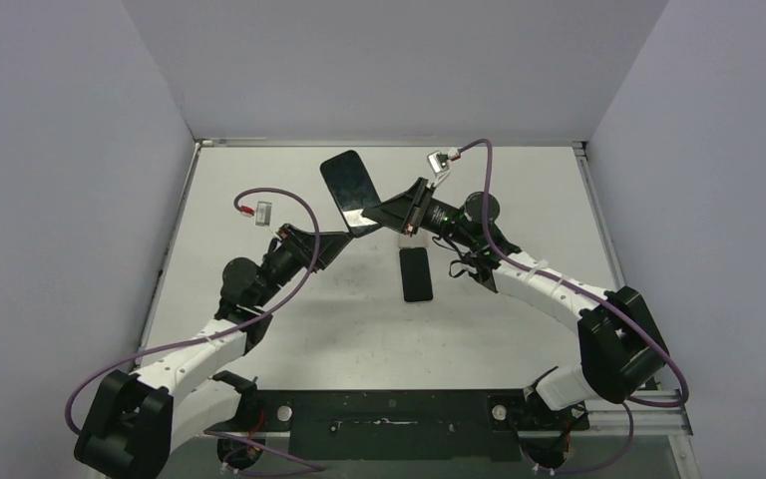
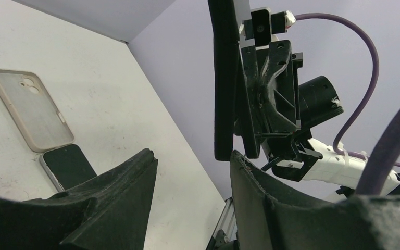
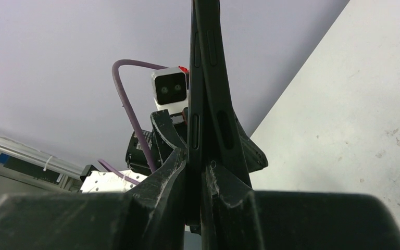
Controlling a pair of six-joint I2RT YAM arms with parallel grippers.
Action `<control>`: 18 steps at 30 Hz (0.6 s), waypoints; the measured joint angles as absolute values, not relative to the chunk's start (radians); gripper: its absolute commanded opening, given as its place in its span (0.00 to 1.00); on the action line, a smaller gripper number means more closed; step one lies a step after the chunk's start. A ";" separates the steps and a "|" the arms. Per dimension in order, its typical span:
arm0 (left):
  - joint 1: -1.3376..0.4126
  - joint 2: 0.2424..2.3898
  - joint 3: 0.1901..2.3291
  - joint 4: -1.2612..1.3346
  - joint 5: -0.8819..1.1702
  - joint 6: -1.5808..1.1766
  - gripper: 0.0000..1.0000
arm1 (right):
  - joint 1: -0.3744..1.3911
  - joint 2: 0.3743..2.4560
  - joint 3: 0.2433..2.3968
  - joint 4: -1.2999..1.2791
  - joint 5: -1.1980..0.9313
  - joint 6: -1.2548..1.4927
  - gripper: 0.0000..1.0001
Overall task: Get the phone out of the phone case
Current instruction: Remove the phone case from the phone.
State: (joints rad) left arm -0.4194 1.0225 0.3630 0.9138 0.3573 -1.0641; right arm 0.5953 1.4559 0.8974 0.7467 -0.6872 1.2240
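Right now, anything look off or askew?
The glossy black slab, apparently a cased phone, is clamped in the right gripper, tilted above the white table; the right wrist view shows its two layers gaping apart. An empty beige case lies beside a dark phone.

Cut off by the top edge in both wrist views: the black slab (image 3: 204, 78). Buried at the lower end between the clamped fingers (image 3: 156, 182) of the right gripper (image 3: 197, 162). Cannot tell whether handset, cover or both. From above, mostly covered by that gripper: the pale case (image 1: 411, 234). Lower left of the left wrist view, lower half lost behind a finger (image 2: 120, 198) of the left gripper (image 2: 191, 155): the phone (image 2: 69, 165).
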 measured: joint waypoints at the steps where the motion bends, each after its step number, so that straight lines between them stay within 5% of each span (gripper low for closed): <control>1: -0.422 1.028 0.363 0.916 0.357 -1.063 0.51 | 0.595 1.456 0.897 0.746 -0.687 1.224 0.00; 12: -0.427 1.135 0.402 1.007 0.366 -1.080 0.46 | 0.589 1.456 0.897 0.746 -0.678 1.224 0.00; 18: -0.427 1.208 0.463 1.073 0.374 -1.100 0.30 | 0.595 1.447 0.897 0.747 -0.678 1.224 0.00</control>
State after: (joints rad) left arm -0.4271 1.2079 0.4625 1.0725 0.3740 -1.0996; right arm 0.5945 1.4467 0.8974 0.7471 -0.6781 1.2236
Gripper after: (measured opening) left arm 0.403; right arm 0.118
